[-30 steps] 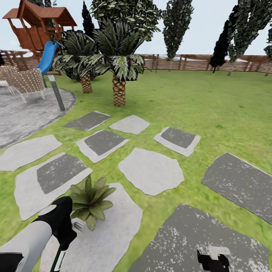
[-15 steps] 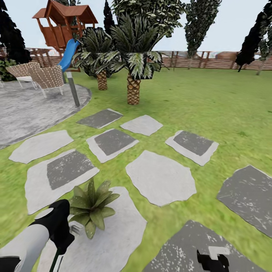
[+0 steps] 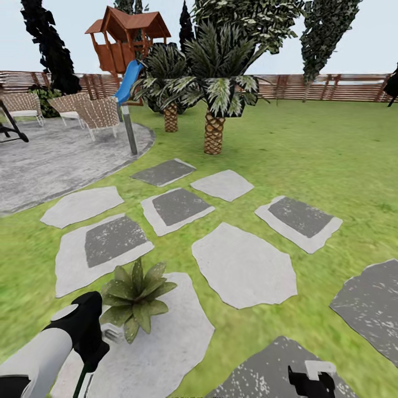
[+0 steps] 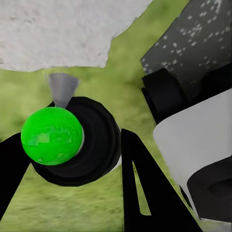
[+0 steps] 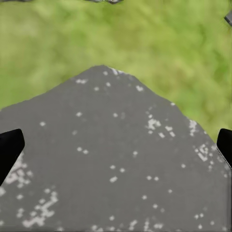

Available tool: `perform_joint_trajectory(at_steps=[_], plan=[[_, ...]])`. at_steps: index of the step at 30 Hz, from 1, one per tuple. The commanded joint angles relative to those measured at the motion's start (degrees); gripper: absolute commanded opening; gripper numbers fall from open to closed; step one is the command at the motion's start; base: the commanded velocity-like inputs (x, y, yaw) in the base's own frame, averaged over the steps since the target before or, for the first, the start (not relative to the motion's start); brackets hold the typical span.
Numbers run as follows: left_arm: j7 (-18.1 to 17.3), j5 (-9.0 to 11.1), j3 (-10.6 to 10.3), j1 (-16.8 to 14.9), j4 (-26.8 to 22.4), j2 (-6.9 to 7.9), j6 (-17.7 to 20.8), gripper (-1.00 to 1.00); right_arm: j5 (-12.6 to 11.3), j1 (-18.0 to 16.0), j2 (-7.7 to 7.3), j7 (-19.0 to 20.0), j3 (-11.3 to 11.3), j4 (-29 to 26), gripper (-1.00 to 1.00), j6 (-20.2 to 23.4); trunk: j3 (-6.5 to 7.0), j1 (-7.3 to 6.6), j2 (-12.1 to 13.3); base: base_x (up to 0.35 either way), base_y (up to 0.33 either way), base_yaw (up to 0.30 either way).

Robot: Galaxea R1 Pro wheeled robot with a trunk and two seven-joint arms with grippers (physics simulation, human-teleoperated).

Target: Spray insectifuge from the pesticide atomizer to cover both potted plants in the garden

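In the head view the left arm [image 3: 50, 348] reaches in from the lower left corner, its black wrist just beside 1 potted plant [image 3: 135, 298], a rosette of spiky green leaves that stands on a pale stepping stone [image 3: 166, 342]. In the left wrist view the left gripper [image 4: 72, 169] has its dark fingers [image 4: 140, 188] closed around the pesticide atomizer [image 4: 72, 140], seen end-on as a round black body with a bright green ball and a small grey nozzle, hanging over grass near the edge of a pale stone. The right gripper [image 5: 116, 145] shows as 2 black fingertips [image 5: 9, 147] at opposite edges of the right wrist view, spread wide with nothing between them, above a dark speckled stepping stone [image 5: 111, 164] bordered by lawn. In the head view the right gripper's top sits at the bottom edge over that same dark slab. Farther off, more grey stepping stones [image 3: 243, 265] cross the lawn toward 2 short palms [image 3: 213, 94], a grey bollard light [image 3: 130, 130] at the rim of the round paved patio [image 3: 50, 160], woven chairs [image 3: 99, 113], a wooden playhouse with a blue slide [image 3: 130, 44] and the slatted brown fence [image 3: 331, 88].
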Motion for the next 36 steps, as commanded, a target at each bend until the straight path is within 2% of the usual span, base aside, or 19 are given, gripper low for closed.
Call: perform_joint_trajectory(at_steps=[1, 7, 12, 28, 32, 36], plan=[[-0.5, -0.4, -0.2, 0.0, -0.1, -0.07, 0.5, -1.0, -0.6, 0.0, 0.0, -0.1, 0.5, 0.0, 1.0, -0.1, -0.08, -0.02, 0.0, 0.071, -0.235, 0.123], [-0.6, -0.4, 0.0, 0.0, -3.5, -0.65, 0.5, -1.0, -0.6, 0.0, 0.0, -0.1, 0.5, 0.0, 1.0, -0.2, -0.12, -0.02, 0.0, 0.201, -0.212, 0.024], [-0.6, -0.4, 0.2, 0.0, -3.8, -0.68, 0.5, -1.0, -0.6, 0.0, 0.0, -0.1, 0.5, 0.0, 1.0, -0.1, -0.16, -0.02, 0.0, 0.239, -0.198, 0.052], [-0.6, -0.4, 0.0, 0.0, -3.8, -0.49, 0.6, -1.0, -0.6, 0.0, 0.0, -0.1, 0.5, 0.0, 1.0, -0.2, -0.58, -0.02, 0.0, 0.047, -0.263, 0.252], [-0.6, -0.4, 2.1, 0.0, -3.9, -0.57, 0.5, -1.0, -0.6, 0.0, 0.0, -0.1, 0.5, 0.0, 1.0, -0.2, -0.68, -0.02, 0.0, 0.231, -0.204, 0.257], [-0.6, -0.4, 2.8, 0.0, -3.9, -0.59, 0.5, -1.0, -0.6, 0.0, 0.0, -0.1, 0.5, 0.0, 1.0, -0.2, -0.79, -0.02, 0.0, 0.201, -0.235, 0.257]])
